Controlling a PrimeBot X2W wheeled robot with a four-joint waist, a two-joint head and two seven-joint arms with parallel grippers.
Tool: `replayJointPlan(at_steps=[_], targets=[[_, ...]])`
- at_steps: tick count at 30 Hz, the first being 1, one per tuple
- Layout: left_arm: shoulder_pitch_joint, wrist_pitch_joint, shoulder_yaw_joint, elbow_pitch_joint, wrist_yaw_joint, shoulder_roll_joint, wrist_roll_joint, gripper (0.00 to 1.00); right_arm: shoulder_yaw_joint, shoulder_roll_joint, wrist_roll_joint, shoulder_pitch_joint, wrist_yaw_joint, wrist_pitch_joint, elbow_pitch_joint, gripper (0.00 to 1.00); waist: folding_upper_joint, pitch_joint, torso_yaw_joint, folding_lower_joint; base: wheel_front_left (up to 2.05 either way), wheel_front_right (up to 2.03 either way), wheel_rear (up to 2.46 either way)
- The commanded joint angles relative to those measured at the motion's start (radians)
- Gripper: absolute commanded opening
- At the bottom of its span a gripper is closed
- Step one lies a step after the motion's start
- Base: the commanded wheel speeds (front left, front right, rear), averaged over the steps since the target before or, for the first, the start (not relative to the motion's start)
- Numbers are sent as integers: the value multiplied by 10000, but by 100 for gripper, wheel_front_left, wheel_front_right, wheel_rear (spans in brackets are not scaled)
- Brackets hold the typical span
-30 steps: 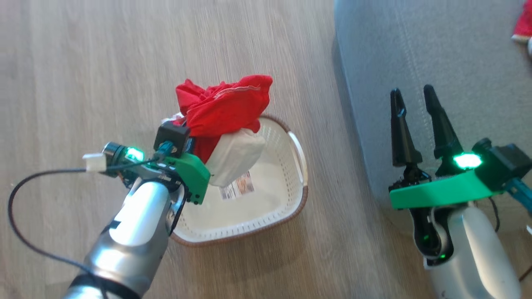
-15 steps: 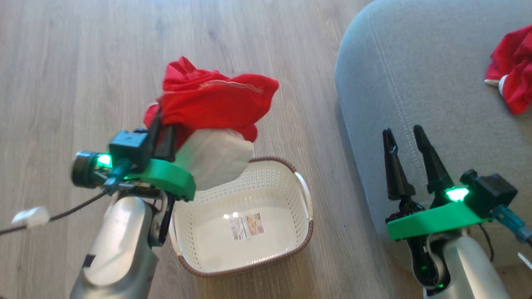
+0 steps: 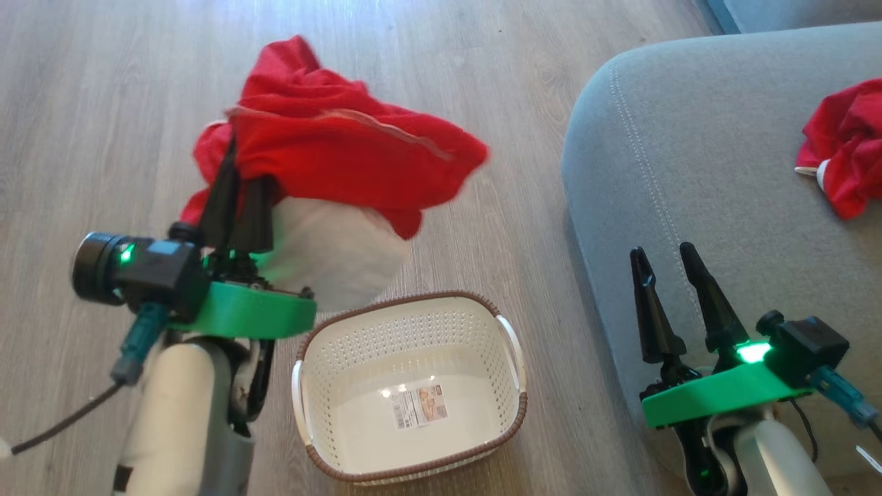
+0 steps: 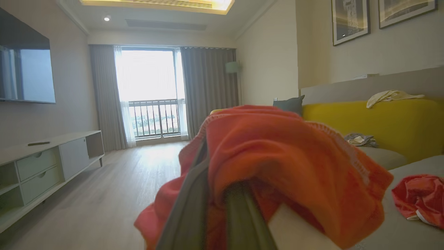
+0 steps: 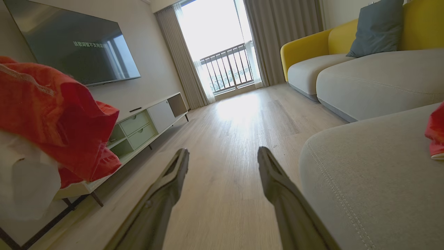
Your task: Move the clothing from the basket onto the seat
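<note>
Right wrist view: black flat wall television (image 5: pixel 79 45) at ten o'clock; low white drawer cabinet (image 5: pixel 145 121) at nine; blue-grey square cushion (image 5: pixel 378 27) at two, against yellow upholstered sofa back (image 5: pixel 312 45).

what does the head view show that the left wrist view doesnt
Head view adds the basket, empty but for its label, and the open right gripper. Left wrist view adds the window, the tv cabinet and the yellow sofa back. Both have the left gripper shut on the red garment, and a second red garment lying on the seat.
</note>
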Motion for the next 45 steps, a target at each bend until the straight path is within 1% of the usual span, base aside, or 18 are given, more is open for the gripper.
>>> replayJointPlan(at_steps=[1, 4, 5, 8, 13, 19, 23, 28, 33, 40, 45], targets=[[-281, -124, 211, -474, -104, 54, 200, 0, 243, -128, 56, -126, -2, -23, -363, 100, -1, -20, 45, 1, 0, 0, 0], [-144, -124, -232, -601, -393, 31, 331, 0, 357, -179, 55, -59, -2, -23, -321, 100, -1, -54, 81, 1, 0, 0, 0], [-62, -124, -455, -610, -563, 23, 266, 0, 358, -164, 122, -36, -2, -23, -328, 100, -1, -78, 101, 1, 0, 0, 0], [27, -124, -808, -778, -799, 19, 91, 0, 295, -146, 206, -42, -2, -23, -356, 100, -1, -86, 128, 1, 0, 0, 0], [228, -124, -1397, -1016, -1219, 17, 200, 0, 282, -178, 154, -17, -2, -23, -410, 100, -1, -67, 218, 1, 0, 0, 0], [326, -124, -2105, -811, -1545, 16, 445, 0, 249, -202, 102, 0, -2, -23, -446, 100, -1, 38, 376, 1, 0, 0, 0], [291, -124, -2583, -716, -1660, 16, 724, 0, 268, -189, 64, -16, -2, -23, -478, 100, -1, 115, 426, 1, 0, 0, 0], [254, -124, -2649, -716, -1700, 15, 779, 0, 299, -168, 29, -46, -2, -23, -486, 100, -1, 180, 439, 1, 0, 0, 0], [233, -124, -2486, -676, -1719, 16, 766, 0, 357, -185, 22, -106, -2, -23, -501, 100, -1, 238, 417, 1, 0, 0, 0], [232, -124, -2117, -553, -1729, 59, 804, 0, 610, -393, 43, -300, -2, -23, -518, 100, -1, 315, 277, 1, 0, 0, 0], [195, -124, -1683, -483, -1733, 78, 778, 0, 1062, -741, 77, -381, -2, -23, -766, 100, -1, 367, 168, 1, 0, 0, 0]])
